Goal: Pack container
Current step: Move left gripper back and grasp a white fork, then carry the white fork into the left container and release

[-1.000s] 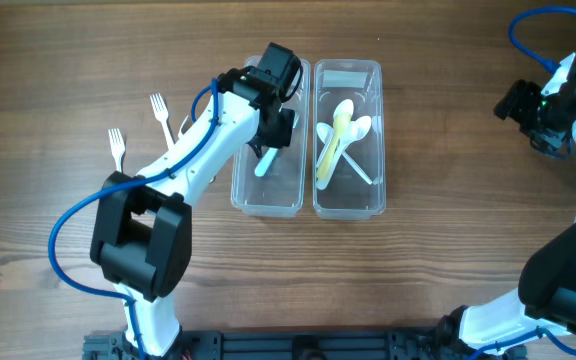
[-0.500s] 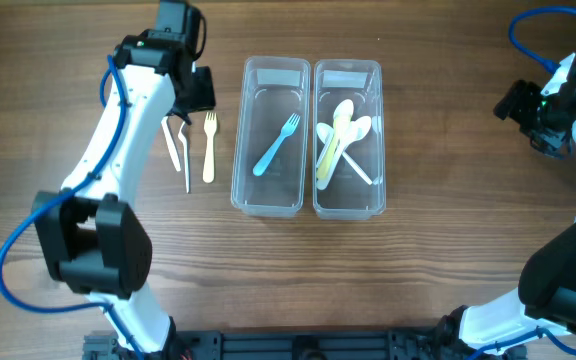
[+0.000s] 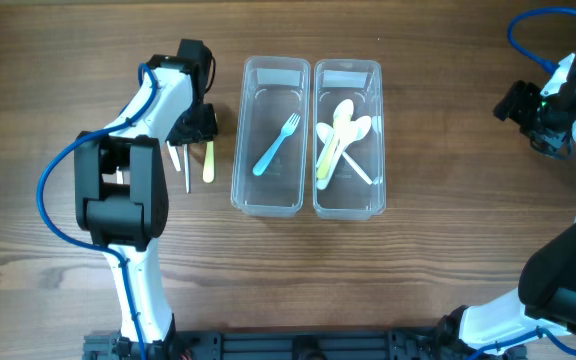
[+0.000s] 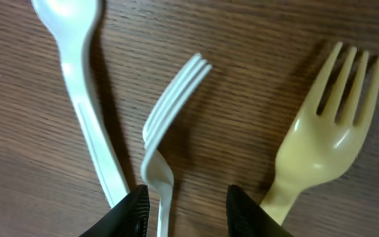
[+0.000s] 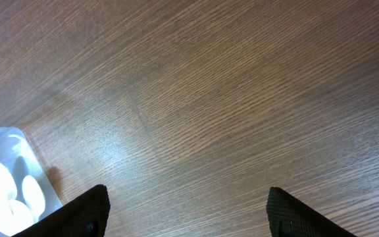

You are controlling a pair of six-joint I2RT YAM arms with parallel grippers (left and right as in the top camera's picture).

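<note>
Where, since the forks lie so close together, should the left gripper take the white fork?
On the thin handle below the neck, from straight above. The white fork lies on its edge, with gaps either side, and the left gripper straddles that handle.

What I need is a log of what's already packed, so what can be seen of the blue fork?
The blue fork is light blue and looks like plastic, in one piece, with short tines and a slim handle. It lies on the floor of the left clear container, set diagonally in the overhead view: tines toward the upper right, handle end toward the lower left. It is the only item in that container, and nothing but the container touches it.
</note>
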